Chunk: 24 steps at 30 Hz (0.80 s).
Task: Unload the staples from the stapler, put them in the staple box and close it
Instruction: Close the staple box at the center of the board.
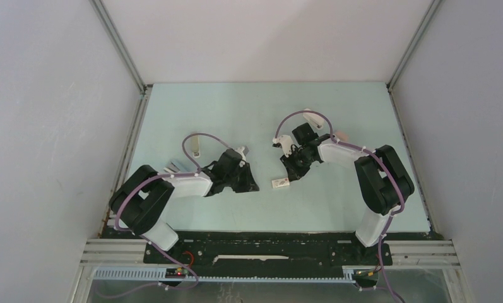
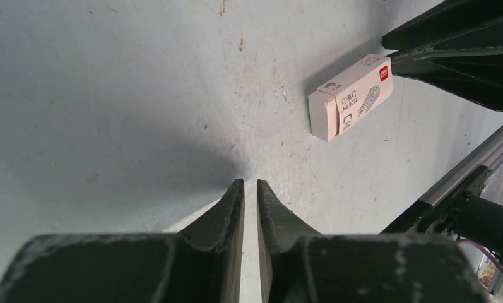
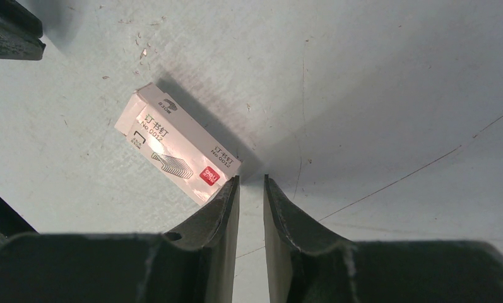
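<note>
Pale green tabletop [image 1: 236, 113] fills the enclosure. Both arms reach toward its middle: L arm [image 1: 173, 186] from the left, R arm [image 1: 368, 170] from the right.

L claw [image 2: 247, 184] hangs low over bare tabletop. Its jaws are nearly together w/ only a thin slit btwn them, nothing in it. R claw [image 3: 251, 180] is the same: narrow slit, tabletop showing through, nothing pinched.

Btwn the two claws a small white staple box [image 3: 176, 148] lies flat, printed w/ a staple pic and a red logo. Its near corner sits just beside the R claw's left fingertip; touching or not, can't tell. L claw is near the box but apart.

Stapler: can't pick it out for sure. In the top view a pinkish item [image 1: 341, 134] peeks out behind the R arm, and a pale striped item [image 1: 173, 167] sits by the L arm. Either could be it; too small to say.

Staples: no strip in either claw. A few tiny bright flecks [image 3: 142, 53] lie on the tabletop beyond the box, too small to call.

Judgement: neither claw has the stapler, so the unloading itself isn't in hand; reads as a btwn-steps moment. Next move calls for spreading one claw wide, reaching the stapler and steadying its body. The other claw then opens the magazine and draws the strip out onto the tabletop. Thin strips = precise fingertip pinch needed.
</note>
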Each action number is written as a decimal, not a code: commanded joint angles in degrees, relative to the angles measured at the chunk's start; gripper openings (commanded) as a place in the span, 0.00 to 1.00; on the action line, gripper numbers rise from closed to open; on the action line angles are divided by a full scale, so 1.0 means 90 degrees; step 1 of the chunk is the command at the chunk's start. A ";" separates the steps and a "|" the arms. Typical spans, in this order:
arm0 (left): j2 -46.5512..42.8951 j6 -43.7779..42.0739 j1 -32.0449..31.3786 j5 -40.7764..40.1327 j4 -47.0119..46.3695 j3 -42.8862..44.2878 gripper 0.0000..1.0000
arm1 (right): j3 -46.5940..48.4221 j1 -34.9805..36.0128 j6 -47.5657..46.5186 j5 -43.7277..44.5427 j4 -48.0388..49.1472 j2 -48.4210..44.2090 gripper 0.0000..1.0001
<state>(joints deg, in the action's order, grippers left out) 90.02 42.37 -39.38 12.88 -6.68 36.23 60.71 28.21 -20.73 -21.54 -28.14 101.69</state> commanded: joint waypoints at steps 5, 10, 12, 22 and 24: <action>0.0092 -0.0186 -0.0048 0.0170 -0.0032 0.0405 0.16 | 0.0119 -0.0029 -0.0077 0.0011 -0.0173 0.0067 0.29; 0.0189 -0.0195 -0.0058 0.0235 0.0004 0.0464 0.12 | 0.0120 -0.0021 -0.0067 0.0006 -0.0153 0.0083 0.29; 0.0224 -0.0210 -0.0067 0.0230 0.0056 0.0507 0.10 | 0.0120 -0.0019 -0.0068 0.0001 -0.0155 0.0086 0.29; 0.0605 -0.0288 -0.0173 0.0318 0.0390 0.0916 0.06 | 0.0115 -0.0006 -0.0047 -0.0023 -0.0154 0.0065 0.29; 0.0744 -0.0318 -0.0192 0.0325 0.0502 0.1090 0.05 | 0.0120 0.0014 -0.0050 -0.0026 -0.0148 0.0058 0.29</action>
<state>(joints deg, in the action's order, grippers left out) 94.89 41.34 -40.42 14.55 -3.90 41.87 60.71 28.21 -20.73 -21.56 -28.12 101.69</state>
